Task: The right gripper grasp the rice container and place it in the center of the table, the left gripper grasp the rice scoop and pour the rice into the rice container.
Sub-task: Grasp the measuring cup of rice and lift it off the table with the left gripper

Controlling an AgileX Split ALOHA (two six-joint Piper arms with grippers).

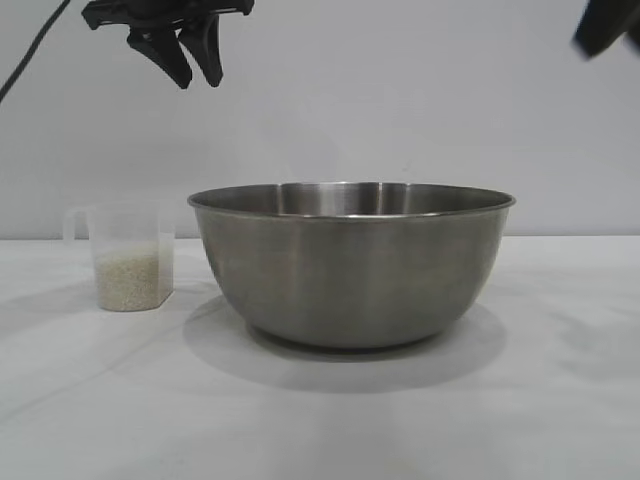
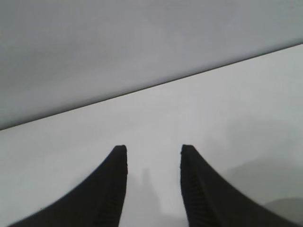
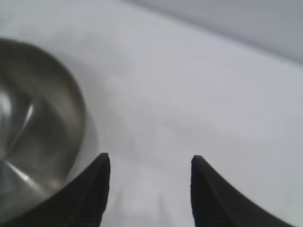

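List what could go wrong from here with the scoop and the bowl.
1. The rice scoop is light clear plastic with its small handle turned away from the rice container; the left tool, hanging open high above it, could tip it on a poor grasp and spill the rice.
2. The scoop stands close beside the container's wall, so a descending finger might strike the steel rim.
3. The right tool is open and clear of the container, so the container sits unsteadied on the table and could slide if bumped.

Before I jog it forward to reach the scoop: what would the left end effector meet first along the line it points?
Judging by its wrist view, only bare table lies ahead of the left end effector; the rice scoop isn't in that line.
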